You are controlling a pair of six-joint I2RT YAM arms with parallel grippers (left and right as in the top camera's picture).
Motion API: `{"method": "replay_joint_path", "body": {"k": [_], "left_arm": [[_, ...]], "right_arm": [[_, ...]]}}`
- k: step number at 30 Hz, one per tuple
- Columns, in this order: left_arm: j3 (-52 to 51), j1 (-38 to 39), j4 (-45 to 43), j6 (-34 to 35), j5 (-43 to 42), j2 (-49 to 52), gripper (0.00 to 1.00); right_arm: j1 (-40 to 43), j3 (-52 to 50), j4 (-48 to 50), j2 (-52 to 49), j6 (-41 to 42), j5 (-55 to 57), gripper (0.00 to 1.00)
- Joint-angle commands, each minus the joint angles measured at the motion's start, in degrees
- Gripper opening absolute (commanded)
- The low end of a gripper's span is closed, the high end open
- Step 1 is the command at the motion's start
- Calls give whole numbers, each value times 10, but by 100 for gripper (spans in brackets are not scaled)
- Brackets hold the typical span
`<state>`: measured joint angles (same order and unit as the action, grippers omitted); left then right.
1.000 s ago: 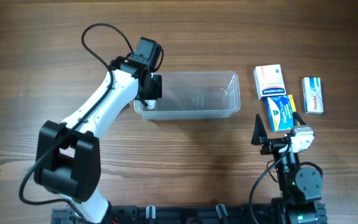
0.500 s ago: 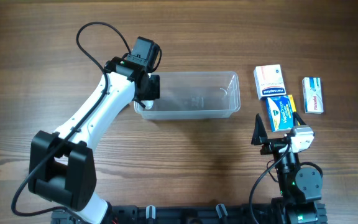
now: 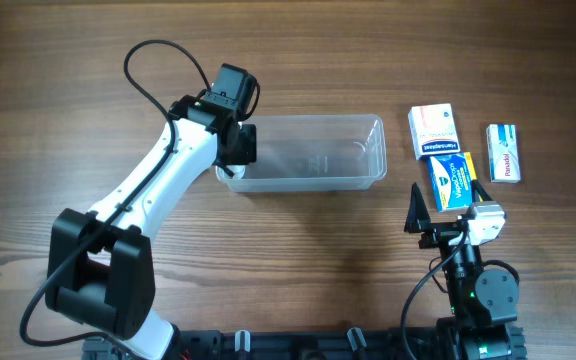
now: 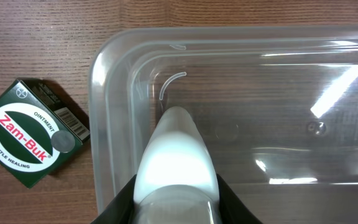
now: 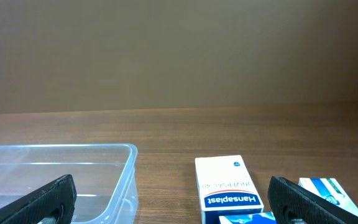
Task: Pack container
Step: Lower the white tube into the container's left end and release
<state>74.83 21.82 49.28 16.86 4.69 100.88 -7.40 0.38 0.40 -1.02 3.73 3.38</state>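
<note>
The container [image 3: 320,183] is a clear plastic tub at mid-table; nothing else shows lying inside it. My left gripper [image 3: 236,148] hangs over its left end, shut on a white rounded item [image 4: 174,143]. In the left wrist view the gripper [image 4: 176,196] holds this item inside the tub's left wall [image 4: 104,130]. My right gripper [image 3: 446,212] is open and empty just in front of the medicine boxes, right of the tub. In the right wrist view its fingers [image 5: 173,199] stand wide apart, with the tub's corner [image 5: 114,150] at the lower left.
A green Zam-Buk box [image 4: 33,132] lies on the table just outside the tub's left end. A white Hansaplast box [image 3: 432,130], a blue box [image 3: 451,180] and a white-and-blue box [image 3: 505,152] lie to the tub's right.
My left arm's lower links have swung left and its gripper has shifted slightly left at the tub's left end, still holding the white item. The right arm has not moved.
</note>
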Motion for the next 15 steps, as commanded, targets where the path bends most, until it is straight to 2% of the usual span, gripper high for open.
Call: {"method": "replay_joint_path", "body": {"k": [1,3,5,6,11,13,15], "left_arm": [[-7,5,-6,5,10,-14,4],[-7,5,-7,5,10,-14,10],[-7,5,-7,5,10,-14,25],[-7,5,-7,5,10,-14,28],[-7,5,-9,3,10,-14,31],[-7,5,-9,3,10,-14,39],[-7,5,-9,3,10,-14,41]], "right_arm": [[0,-1,3,2,-6,-9,100],[0,-1,3,2,-6,-9,100],[0,-1,3,2,-6,-9,100],[0,-1,3,2,-6,-9,100],[0,-1,3,2,-6,-9,100],[0,-1,3,2,-6,-9,100],[0,-1,3,2,-6,-9,100]]}}
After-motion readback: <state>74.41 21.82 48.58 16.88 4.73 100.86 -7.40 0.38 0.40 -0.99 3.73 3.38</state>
